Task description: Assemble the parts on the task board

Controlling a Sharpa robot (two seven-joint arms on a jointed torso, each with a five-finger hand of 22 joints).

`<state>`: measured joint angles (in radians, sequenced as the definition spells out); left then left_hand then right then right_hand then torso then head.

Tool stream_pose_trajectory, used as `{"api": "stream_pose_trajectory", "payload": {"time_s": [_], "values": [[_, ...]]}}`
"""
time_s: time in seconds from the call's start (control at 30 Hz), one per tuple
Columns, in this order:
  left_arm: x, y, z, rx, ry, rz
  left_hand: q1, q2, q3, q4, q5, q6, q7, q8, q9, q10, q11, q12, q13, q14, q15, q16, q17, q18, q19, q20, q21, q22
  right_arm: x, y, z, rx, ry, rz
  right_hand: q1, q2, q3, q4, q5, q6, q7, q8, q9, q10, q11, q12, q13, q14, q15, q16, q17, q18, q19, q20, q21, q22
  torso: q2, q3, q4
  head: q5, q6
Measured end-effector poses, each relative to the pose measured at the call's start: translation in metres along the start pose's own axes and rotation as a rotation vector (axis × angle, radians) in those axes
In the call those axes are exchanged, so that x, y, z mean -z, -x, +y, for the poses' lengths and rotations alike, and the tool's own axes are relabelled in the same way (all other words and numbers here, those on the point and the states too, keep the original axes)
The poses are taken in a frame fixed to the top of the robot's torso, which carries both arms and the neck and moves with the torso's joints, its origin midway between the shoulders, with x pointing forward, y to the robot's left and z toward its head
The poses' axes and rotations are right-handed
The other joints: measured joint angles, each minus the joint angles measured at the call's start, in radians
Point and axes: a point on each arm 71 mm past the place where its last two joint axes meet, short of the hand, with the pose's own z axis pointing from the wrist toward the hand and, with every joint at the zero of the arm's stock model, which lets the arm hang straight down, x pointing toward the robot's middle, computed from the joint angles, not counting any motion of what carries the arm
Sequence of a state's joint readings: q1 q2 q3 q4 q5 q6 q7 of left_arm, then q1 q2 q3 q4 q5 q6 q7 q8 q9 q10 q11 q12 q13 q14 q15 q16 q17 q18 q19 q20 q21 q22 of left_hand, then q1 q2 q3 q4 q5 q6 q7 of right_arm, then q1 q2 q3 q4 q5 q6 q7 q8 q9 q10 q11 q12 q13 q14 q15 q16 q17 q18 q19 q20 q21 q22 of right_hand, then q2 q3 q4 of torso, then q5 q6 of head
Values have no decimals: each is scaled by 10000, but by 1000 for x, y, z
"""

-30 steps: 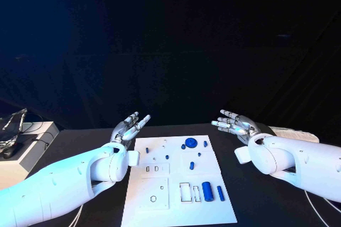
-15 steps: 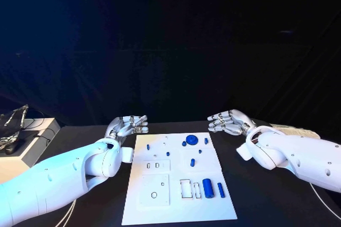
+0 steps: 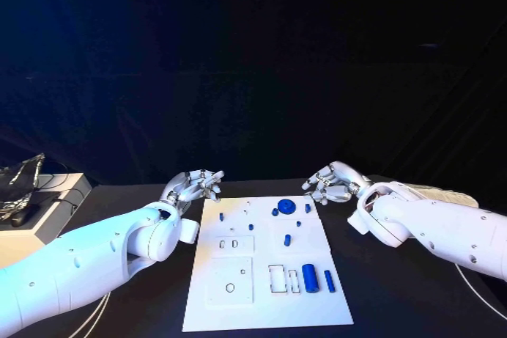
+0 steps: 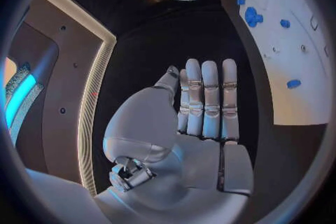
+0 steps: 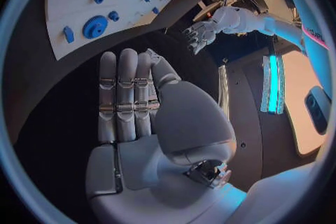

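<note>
1. At the far left of the head view, a pale box [image 3: 42, 206] sits at the table's edge with dark gear lying on and beside it.
2. The left hand [image 3: 193, 185] hovers left of centre, just off the upper left corner of the task board [image 3: 238, 309]. It holds nothing. The head view shows its fingers curled in towards the palm. In the left wrist view the same hand [image 4: 203, 102] shows its fingers lying straight and tight together, with the thumb alongside.
3. The task board lies flat on the black table [image 3: 401, 301], lengthwise through the lower middle of the frame, between the two arms.
4. The parts all lie on the board. A round blue disc [image 3: 286, 205] sits near the top edge with small blue pieces around it. A short blue peg [image 3: 286, 240] lies mid-board. A thick blue cylinder [image 3: 310, 277] and a thinner blue rod [image 3: 329, 281] lie side by side at the lower right, next to outlined slots.
5. The right hand [image 3: 330, 183] hangs right of centre, just off the board's upper right corner, apart from it. It is empty, with fingers curled inward in the head view. In the right wrist view the hand [image 5: 129, 95] shows its fingers straight and pressed together.
</note>
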<state>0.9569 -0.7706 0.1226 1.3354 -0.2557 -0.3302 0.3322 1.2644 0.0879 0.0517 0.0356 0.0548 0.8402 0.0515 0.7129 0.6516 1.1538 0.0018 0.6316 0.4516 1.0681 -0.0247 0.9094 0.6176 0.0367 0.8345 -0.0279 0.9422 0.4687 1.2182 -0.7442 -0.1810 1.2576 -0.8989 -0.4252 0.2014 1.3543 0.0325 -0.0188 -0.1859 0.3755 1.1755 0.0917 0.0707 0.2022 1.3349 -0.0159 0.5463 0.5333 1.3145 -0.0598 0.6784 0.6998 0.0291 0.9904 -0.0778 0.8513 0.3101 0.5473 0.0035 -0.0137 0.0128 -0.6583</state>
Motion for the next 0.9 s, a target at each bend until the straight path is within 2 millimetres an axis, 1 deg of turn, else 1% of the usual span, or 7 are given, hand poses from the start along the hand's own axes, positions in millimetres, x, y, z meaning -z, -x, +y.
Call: {"api": "stream_pose_trajectory", "payload": {"time_s": [0.17, 0.27, 0.33, 0.5, 0.7, 0.8, 0.9], "values": [[3, -2, -1, -579, 20, 736, 234, -234, 164, -164, 0, -59, 524, -1562, -1110, -548, 432, -1158, -786, 4, 291, -1188, -833, 1, -227, 253, -524, -326, -14, -4, 7, 863, -78, 249, 59, -59, 405, -242, 0, -839, 309, -59, -301, -482, 156, -322, 227, 15, 5, 230, 576, 1, -31, -10, 395, 396, 5, -12, 9, -66, -41], [8, -5, -5, -967, -25, 1269, 422, -422, 86, -236, 0, 866, 823, -3414, -3007, 268, 660, -3214, -2706, 724, 467, -2548, -1780, 322, 268, 685, -1336, -966, -19, -8, 12, 1315, -108, 431, 116, -116, 886, -468, -153, -1251, 649, -58, -514, -1180, 637, -2092, -983, -713, 373, -1358, -350, 2, -786, 279, -66, 259, 31, -25, 17, -90, -71], [10, -6, -7, -1081, -52, 1471, 434, -433, 32, -289, 0, 895, 829, -3625, -3226, 297, 695, -3491, -2954, 758, 494, -2690, -1855, 324, 330, 727, -1442, -1044, -23, -9, 15, 1667, -113, 556, 107, -239, 1174, -670, -294, -1273, 672, -58, -687, -905, 561, -3455, -2390, 33, 476, -2423, -1311, 171, -682, 372, 0, 334, 57, -30, 20, -107, -81], [17, -11, -18, -1255, -211, 2059, 688, -464, -7, -448, 0, 669, 1053, -3908, -3526, 85, 894, -3920, -3310, 636, 617, -2853, -1864, 322, 493, 674, -1484, -1098, -32, -10, 27, 2716, 1, 739, 60, -595, 1643, -844, -358, -1322, 722, -57, -964, -1226, 1011, -4831, -4519, 1302, 376, -3015, -1701, 559, -304, 392, 316, 616, 197, -57, 48, -171, -86], [25, -14, -27, -1203, -299, 2412, 687, -463, -77, -541, 0, 652, 1214, -4406, -4254, -56, 991, -4561, -3854, 750, 614, -2398, -1436, 475, 736, 635, -1130, -887, -39, -11, 44, 3954, 380, 747, -262, -811, 1898, -701, -525, -1369, 521, -57, -1180, -547, 800, -4869, -4738, 1519, 251, -1869, -961, 859, 584, 387, 684, 908, 400, -76, 118, -237, -97], [28, -14, -33, -1169, -402, 2474, 804, -475, 3, -643, 0, 750, 1152, -4486, -4458, -50, 1011, -4760, -3857, 605, 657, -2162, -1206, 583, 930, 592, -769, -695, -42, -10, 52, 4440, 565, 732, -396, -945, 2099, -607, -526, -1228, 601, -57, -1239, -372, 755, -4869, -4737, 1524, 202, -758, -626, 862, 910, 308, 730, 985, 506, -82, 165, -275, -87], [29, -13, -39, -1146, -530, 2496, 856, -528, 136, -775, 0, 862, 1040, -4575, -4687, -121, 1037, -4925, -3863, 304, 622, -1450, -602, 716, 1096, 563, 46, -172, -44, -8, 60, 4862, 725, 744, -573, -1133, 2124, -582, -526, -1390, 709, -57, -1283, -1605, 1067, -4869, -4751, 1494, 366, -10, -467, 904, 1249, 407, 579, 981, 615, -94, 227, -326, -81]]}}
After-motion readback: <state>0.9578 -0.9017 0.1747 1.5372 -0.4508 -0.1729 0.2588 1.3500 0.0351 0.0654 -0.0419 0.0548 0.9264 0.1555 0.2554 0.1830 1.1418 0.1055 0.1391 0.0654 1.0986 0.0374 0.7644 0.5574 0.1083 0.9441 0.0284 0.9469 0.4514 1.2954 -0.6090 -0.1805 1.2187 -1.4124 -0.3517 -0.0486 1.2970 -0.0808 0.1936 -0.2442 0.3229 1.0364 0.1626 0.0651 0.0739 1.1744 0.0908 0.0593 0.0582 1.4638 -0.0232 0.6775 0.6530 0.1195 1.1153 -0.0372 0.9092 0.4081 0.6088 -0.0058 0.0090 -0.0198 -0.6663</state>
